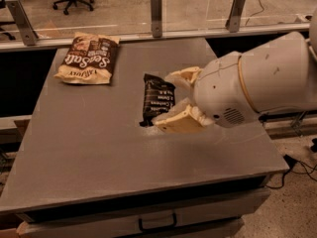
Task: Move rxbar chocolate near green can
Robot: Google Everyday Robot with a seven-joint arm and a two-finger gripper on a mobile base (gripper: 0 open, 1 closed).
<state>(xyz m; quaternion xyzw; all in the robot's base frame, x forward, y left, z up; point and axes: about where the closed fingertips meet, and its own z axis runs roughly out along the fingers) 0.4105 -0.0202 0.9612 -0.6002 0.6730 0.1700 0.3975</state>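
Note:
The rxbar chocolate (154,97), a dark flat wrapper with white text, sits between the two cream fingers (179,124) of my gripper (166,101) over the middle of the grey table (89,152). The gripper is shut on the bar's right side and holds it well above the tabletop. My large white arm (257,83) comes in from the right and covers the table's right part. The green can is not in view.
A brown-and-cream "Sea Salt" chip bag (88,58) lies flat at the table's back left. A glass barrier with metal posts (156,14) runs along the far edge. A drawer handle (157,223) shows below the front edge.

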